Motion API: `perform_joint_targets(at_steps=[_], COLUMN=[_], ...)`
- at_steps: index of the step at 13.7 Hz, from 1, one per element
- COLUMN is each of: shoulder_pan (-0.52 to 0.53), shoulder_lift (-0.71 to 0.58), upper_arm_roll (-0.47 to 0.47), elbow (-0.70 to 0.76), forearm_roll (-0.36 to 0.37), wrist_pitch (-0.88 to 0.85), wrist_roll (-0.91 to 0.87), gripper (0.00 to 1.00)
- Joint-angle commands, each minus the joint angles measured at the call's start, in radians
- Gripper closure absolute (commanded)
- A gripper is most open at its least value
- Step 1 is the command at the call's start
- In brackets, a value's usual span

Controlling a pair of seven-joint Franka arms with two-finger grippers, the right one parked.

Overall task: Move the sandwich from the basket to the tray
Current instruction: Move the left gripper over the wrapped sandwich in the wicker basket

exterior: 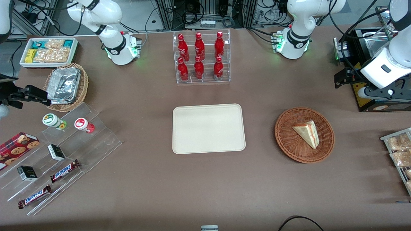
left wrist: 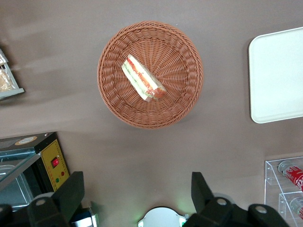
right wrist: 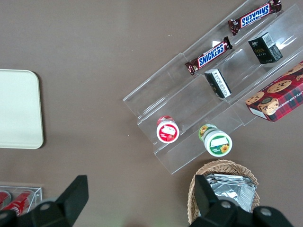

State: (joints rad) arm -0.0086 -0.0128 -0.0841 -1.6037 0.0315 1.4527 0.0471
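Sandwich lies in the basket, wedge on its side, red and green filling layers showing along the cut edge; in the wrist view sandwich sits near the middle of basket. Basket stands on the desk toward the working arm's end, apart from the tray, which lies mid-desk with nothing on it. Tray is cut off by the frame edge in the wrist view.

Gripper is raised above the desk, over bare surface farther from the front camera than the basket, fingers spread wide, nothing between them. Only the fingertips show; the rest is cut off. In the front view the gripper is partly hidden by the arm's white body and hard to make out against the dark machine at the desk edge.

Rack of red bottles stands farther from the front camera than the tray. Snack packets at the working arm's end are cut off.
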Motion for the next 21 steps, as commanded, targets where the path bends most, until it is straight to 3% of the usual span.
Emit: perform_joint_targets(at_steps=[1, 6, 16, 21], shoulder_pan=[-0.002, -0.002, 0.010, 0.039], shoulder_lift=[-0.007, 0.007, -0.003, 0.057], upper_arm_roll=[-0.011, -0.011, 0.000, 0.007], elbow=[0.010, -0.022, -0.405, -0.478], forearm_roll=[-0.007, -0.019, -0.013, -0.013], wrist_pitch=[-0.006, 0.009, 0.490, 0.638], wrist_roll=[-0.057, -0.073, -0.076, -0.130], gripper=[0.00, 0.00, 0.00, 0.00])
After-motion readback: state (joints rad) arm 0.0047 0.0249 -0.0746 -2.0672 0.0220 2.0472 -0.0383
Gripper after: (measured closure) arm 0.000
